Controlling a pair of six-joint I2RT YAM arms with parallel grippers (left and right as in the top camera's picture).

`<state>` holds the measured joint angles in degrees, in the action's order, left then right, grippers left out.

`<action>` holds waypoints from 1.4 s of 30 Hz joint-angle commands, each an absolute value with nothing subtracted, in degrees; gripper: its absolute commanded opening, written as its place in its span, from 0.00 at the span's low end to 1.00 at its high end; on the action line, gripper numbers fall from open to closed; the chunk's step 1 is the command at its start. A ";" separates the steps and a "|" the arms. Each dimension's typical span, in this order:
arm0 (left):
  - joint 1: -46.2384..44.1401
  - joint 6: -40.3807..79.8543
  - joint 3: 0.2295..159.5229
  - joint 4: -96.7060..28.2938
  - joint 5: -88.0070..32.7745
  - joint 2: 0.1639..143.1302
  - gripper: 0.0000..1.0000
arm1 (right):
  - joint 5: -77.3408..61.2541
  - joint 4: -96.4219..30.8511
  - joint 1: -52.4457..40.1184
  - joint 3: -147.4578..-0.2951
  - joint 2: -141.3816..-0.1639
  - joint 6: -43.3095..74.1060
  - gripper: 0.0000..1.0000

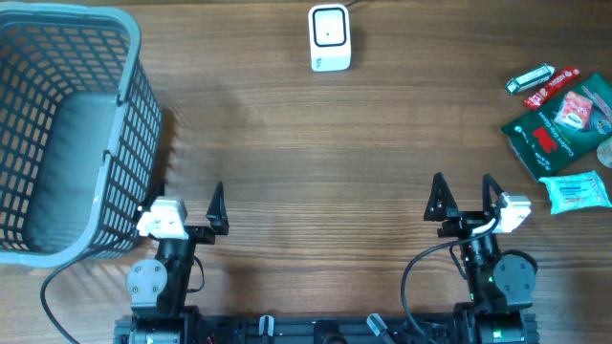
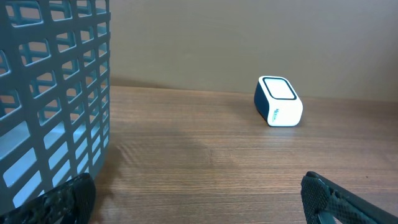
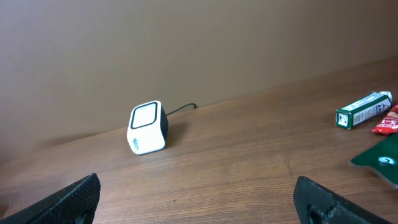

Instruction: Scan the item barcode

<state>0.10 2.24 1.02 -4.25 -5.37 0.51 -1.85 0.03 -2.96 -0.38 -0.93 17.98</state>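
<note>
The white barcode scanner [image 1: 330, 38] stands at the table's far middle, its dark-rimmed white window facing up; it also shows in both wrist views [image 2: 278, 101] [image 3: 147, 128]. The items lie at the far right: a green pouch [image 1: 555, 139], a small green and white box [image 1: 529, 78], a red bar [image 1: 553, 88], a red and white packet [image 1: 579, 108] and a light blue packet [image 1: 577, 191]. My left gripper [image 1: 186, 212] [image 2: 196, 196] and right gripper [image 1: 465, 201] [image 3: 196, 196] rest near the front edge, both open and empty, only the left one far from the items.
A tall grey-blue mesh basket [image 1: 67, 134] [image 2: 50, 106] fills the left side, right beside my left gripper. The scanner's cable runs off the far edge. Bare wood lies between the grippers and the scanner.
</note>
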 commanded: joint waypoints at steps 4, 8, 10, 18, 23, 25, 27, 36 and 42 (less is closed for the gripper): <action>-0.16 1.96 0.32 -4.14 -4.40 0.21 1.00 | -1.28 0.23 -3.22 -0.30 -0.21 18.20 1.00; -0.16 1.93 0.32 -4.05 -4.40 0.27 1.00 | -1.28 0.23 -3.22 -0.30 -0.21 18.15 1.00; -0.16 1.93 0.32 -4.05 -4.40 0.27 1.00 | -1.28 0.23 -3.22 -0.30 -0.21 18.20 1.00; -0.16 1.93 0.34 -4.05 -4.40 0.27 1.00 | -1.26 0.25 -3.20 -0.30 -0.21 18.15 1.00; -0.16 1.93 0.32 -4.05 -4.40 0.27 1.00 | 0.89 0.51 -3.16 -0.30 -0.23 12.97 1.00; -0.16 1.93 0.32 -4.05 -4.40 0.27 1.00 | 0.27 0.43 -3.16 -0.30 -0.27 6.94 1.00; -0.16 1.93 0.34 -4.05 -4.38 0.27 1.00 | -0.01 0.40 -3.16 -0.30 -0.27 2.92 1.00; -0.16 1.93 0.32 -4.05 -4.38 0.27 1.00 | 0.03 0.40 -3.16 -0.30 -0.27 -1.48 1.00; -0.16 1.93 0.32 -4.05 -4.40 0.27 1.00 | 0.03 0.40 -3.16 -0.30 -0.27 -1.48 1.00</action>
<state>0.10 2.22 1.02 -4.25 -5.37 0.51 -0.80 0.05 -2.96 -0.38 -0.93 -0.36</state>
